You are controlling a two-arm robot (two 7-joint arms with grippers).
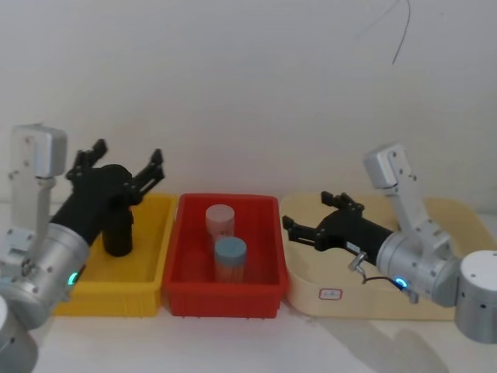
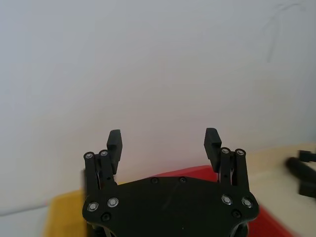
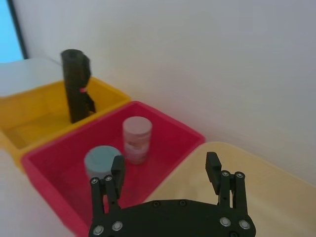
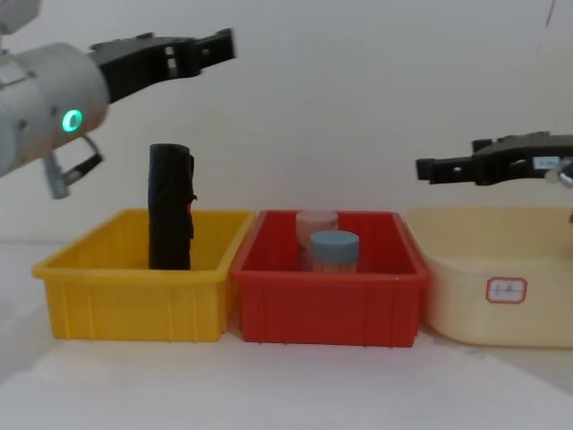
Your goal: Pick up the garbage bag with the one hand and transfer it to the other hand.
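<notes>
White wall backs a pale worktop [image 4: 269, 385] carrying three bins. The garbage bag [image 4: 166, 206] stands upright in the yellow bin [image 4: 134, 296], at 9 o'clock from the red bin [image 4: 327, 305]. Its long axis is vertical and its top points to 12 o'clock. The left tool [image 4: 226, 42] hangs high above it, released. The right tool [image 4: 423, 167], also released, hovers over the beige tub [image 4: 466, 260] at 3 o'clock. As I judge the risk, an off-centre pinch could tip the tall roll, or the crinkled film could slip at the handover.

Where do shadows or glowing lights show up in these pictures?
Head view: soft grey shadows lie on the table before the beige tub. Chest view: a green lamp glows on the left arm; the left claw, open, hangs above the yellow bin. Right wrist view: a bright blue strip at one corner.
</notes>
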